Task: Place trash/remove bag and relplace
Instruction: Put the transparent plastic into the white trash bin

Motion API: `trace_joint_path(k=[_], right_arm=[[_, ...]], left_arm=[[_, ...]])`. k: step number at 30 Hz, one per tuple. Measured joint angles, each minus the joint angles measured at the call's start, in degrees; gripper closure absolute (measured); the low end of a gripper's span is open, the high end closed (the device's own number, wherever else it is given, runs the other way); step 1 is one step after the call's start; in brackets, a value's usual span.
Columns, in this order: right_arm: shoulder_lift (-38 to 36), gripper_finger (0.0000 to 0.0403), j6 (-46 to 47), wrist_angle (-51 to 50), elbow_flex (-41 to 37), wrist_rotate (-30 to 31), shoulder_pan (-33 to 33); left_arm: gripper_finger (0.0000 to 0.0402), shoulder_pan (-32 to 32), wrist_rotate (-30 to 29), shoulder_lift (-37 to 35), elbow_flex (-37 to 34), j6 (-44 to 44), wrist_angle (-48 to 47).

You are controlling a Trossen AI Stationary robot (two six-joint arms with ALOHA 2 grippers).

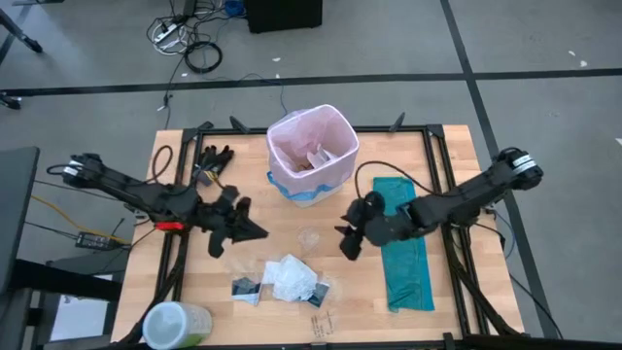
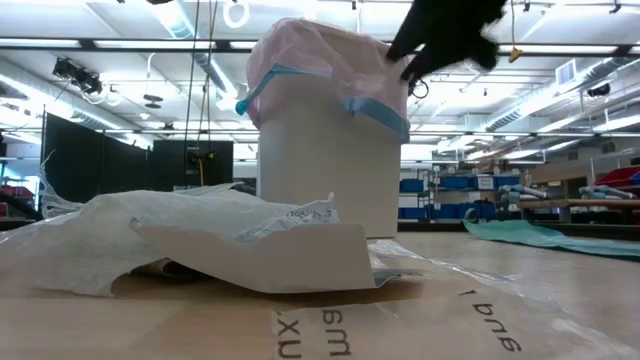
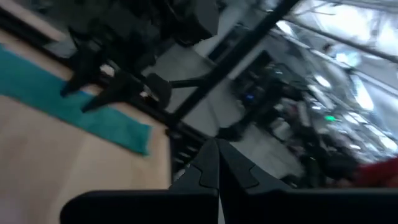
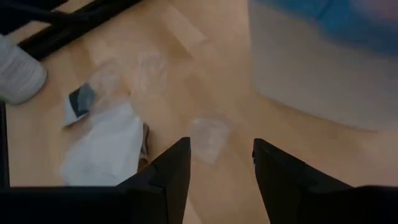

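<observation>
The white bin stands at the far middle of the table, lined with the pale pink bag, whose blue band hangs over the rim. Some scraps lie inside it. More trash lies near the front edge: crumpled white paper, black-and-white packets, a clear wrapper and a cardboard bit. My right gripper is open and hovers well above the clear wrapper, right of the trash. My left gripper is shut and empty, hovering left of the trash.
An opaque teal bag lies flat on the table's right side, under my right arm. A white-lidded container stands at the near left corner. Black cables and parts lie at the far left. Dark rails frame the table.
</observation>
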Motion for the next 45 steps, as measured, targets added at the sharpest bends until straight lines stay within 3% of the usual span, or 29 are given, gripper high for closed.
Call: trace_joint_path(k=[4, 9, 20, 28, 30, 33, 35, 45], right_arm=[[7.2, 0.0240, -0.1, 8.7, -0.2, -8.0, -3.4], [16.5, 0.0239, -0.5, 7.2, 5.6, -13.5, -5.8], [27.6, 0.0236, -0.5, -4.5, 15.6, -13.7, -9.1], [33.4, 0.0239, 4.7, -5.4, 16.2, -15.5, -9.1], [33.9, 0.0261, 7.2, -6.1, 16.3, -15.8, -9.1], [34.3, 0.0351, 10.2, -8.4, 16.4, -16.1, -8.8], [33.8, 0.0387, 10.3, -8.5, 16.3, -16.0, -8.1], [21.5, 0.0403, 12.0, -14.9, 18.1, -14.1, -2.0]], left_arm=[[0.0401, -0.1, -2.9, -2.1, 0.0, -0.4, -6.5], [0.0401, -0.1, -2.8, -3.3, 0.0, -2.0, -13.0], [0.0400, -0.1, -6.0, -3.9, 0.0, -5.0, -35.1], [0.0400, -0.1, -6.0, -3.9, 0.0, -4.4, -38.3], [0.0400, -0.1, -6.1, -3.9, 0.0, -3.5, -38.3], [0.0400, -0.1, -6.0, -3.9, 0.0, -3.2, -38.4], [0.0400, -0.1, -6.0, -3.9, 0.0, -3.2, -38.5], [0.0400, -0.1, -7.7, -3.9, 0.0, -1.7, -39.6]])
